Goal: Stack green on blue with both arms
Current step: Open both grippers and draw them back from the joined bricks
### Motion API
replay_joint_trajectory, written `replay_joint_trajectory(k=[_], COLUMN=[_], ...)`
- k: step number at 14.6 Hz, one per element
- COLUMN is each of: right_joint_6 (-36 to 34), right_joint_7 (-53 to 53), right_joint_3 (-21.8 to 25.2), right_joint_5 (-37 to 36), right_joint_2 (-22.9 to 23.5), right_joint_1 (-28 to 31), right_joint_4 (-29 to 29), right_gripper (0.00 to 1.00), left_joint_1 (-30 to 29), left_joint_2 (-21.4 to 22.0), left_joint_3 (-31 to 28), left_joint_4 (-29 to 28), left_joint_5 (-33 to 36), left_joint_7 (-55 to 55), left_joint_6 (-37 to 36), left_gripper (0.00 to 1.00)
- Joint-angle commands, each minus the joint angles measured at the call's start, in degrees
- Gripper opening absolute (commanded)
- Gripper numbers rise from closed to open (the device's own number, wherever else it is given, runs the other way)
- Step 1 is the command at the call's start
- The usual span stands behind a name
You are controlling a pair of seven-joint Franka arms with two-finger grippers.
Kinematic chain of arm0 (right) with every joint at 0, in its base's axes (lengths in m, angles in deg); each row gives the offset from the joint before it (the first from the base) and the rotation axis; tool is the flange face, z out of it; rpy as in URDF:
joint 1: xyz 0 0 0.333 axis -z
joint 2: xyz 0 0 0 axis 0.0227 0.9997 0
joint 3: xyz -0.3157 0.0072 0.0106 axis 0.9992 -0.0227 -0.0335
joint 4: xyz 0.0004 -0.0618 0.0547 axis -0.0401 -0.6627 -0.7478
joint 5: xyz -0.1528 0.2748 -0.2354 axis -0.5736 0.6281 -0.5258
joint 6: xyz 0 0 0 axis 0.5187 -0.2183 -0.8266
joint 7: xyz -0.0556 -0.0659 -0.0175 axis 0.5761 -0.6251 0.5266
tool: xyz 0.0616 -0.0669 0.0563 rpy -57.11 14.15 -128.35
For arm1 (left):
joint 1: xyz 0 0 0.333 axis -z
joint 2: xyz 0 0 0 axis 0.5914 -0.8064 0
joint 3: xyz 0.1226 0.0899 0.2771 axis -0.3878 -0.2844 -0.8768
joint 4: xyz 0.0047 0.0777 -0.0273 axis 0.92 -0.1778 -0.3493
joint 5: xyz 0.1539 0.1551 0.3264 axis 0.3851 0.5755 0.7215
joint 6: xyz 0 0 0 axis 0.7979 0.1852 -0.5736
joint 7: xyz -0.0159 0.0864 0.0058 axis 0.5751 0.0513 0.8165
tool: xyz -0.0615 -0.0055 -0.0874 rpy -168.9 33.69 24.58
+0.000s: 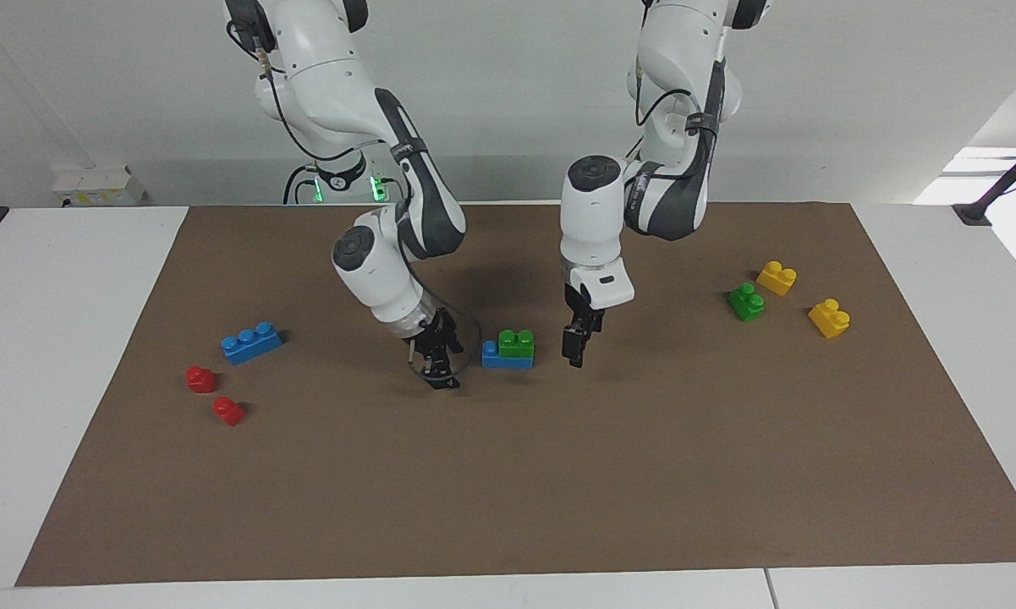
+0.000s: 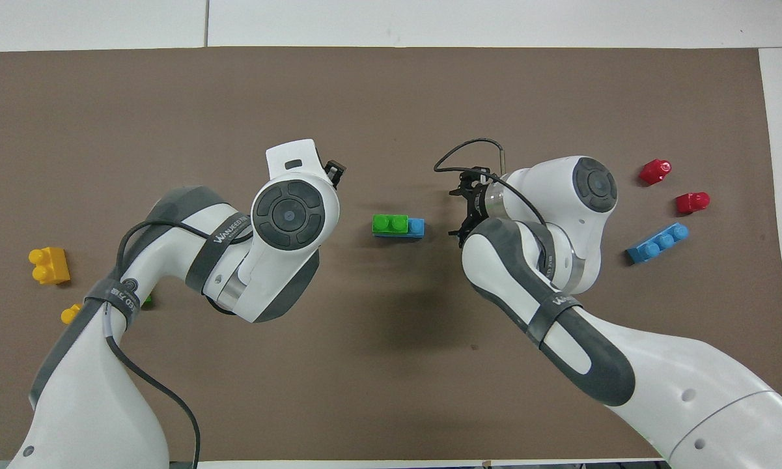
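Observation:
A green two-stud brick (image 1: 517, 341) sits stacked on one end of a long blue brick (image 1: 492, 354) in the middle of the brown mat; the pair also shows in the overhead view, green (image 2: 389, 223) on blue (image 2: 417, 227). My right gripper (image 1: 438, 370) is open and empty, low over the mat beside the blue brick's bare end and apart from it; it shows in the overhead view (image 2: 461, 210). My left gripper (image 1: 573, 348) hangs well above the mat beside the green end, apart from the stack, holding nothing.
A second blue brick (image 1: 251, 342) and two red bricks (image 1: 200, 378) (image 1: 228, 411) lie toward the right arm's end. A second green brick (image 1: 745, 301) and two yellow bricks (image 1: 777, 277) (image 1: 829, 318) lie toward the left arm's end.

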Motion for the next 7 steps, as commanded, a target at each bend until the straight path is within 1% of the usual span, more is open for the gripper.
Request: replay_joint_trajectory(k=[1, 3, 5, 6, 7], right_joint_6=[-7.78, -14.45, -20.35, -22.46, -23.88], right_joint_7=[-9.52, -16.82, -23.5, -28.32, -35.76], right_joint_3=[-0.15, 0.11, -0.06, -0.07, -0.07], right_joint_5=[0.06, -1.86, -7.65, -10.38, -13.36], right_joint_2=[-4.07, -5.74, -6.98, -7.77, -8.99], right_joint_1=[5.26, 8.86, 12.03, 12.74, 13.27], right_joint_4=[0.6, 2.61, 5.6, 6.74, 7.02], right_gripper=[0.89, 0.95, 0.96, 0.96, 0.97], left_joint_1=[-2.88, -4.12, -5.69, -6.4, -7.01], left_joint_2=[1.83, 2.27, 2.62, 2.97, 3.76], left_joint_3=[0.58, 0.67, 0.93, 0.94, 0.76], left_joint_4=[-1.03, -1.03, -1.03, -0.94, -0.94], left_joint_5=[0.43, 0.34, -0.1, -1.5, -3.08], left_joint_7=[-7.31, -9.33, -13.72, -16.18, -19.77], left_joint_6=[-1.53, -1.54, -2.23, -2.67, -3.55], left_gripper=[1.0, 1.0, 1.0, 1.0, 1.0])
